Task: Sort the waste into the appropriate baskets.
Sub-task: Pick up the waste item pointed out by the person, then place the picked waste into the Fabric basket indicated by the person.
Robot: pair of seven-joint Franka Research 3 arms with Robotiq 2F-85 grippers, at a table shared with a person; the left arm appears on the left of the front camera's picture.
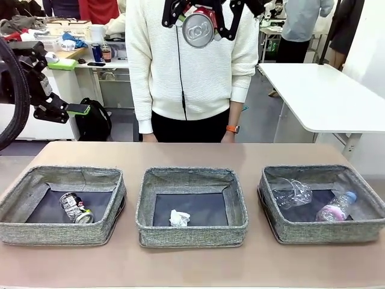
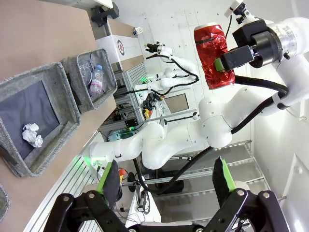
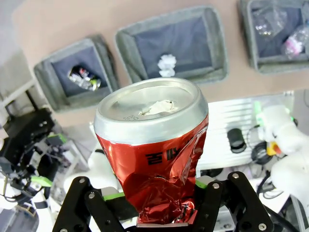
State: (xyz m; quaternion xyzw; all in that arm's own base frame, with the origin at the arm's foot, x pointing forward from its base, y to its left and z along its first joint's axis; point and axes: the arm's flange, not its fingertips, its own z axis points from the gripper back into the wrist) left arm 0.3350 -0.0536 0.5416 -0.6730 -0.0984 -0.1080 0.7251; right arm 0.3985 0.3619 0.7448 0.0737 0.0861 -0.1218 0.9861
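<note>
Your right claw pinches the crushed red aluminium can, held high above the middle grey woven-fabric basket, which holds a crumpled white paper ball. Left of that basket, another holds a dark can; right of it, the third holds a clear plastic cup and pink-labelled bottle. Your left claw hangs spread, empty, off the counter.

The right gripper is clamped on the crumpled lower part of a crushed red can, whose silver top faces the camera. Beyond it, three grey bins sit in a row on the brown table. The left bin holds a dark can, the middle bin a paper ball, and the right bin a clear cup and a bottle.
</note>
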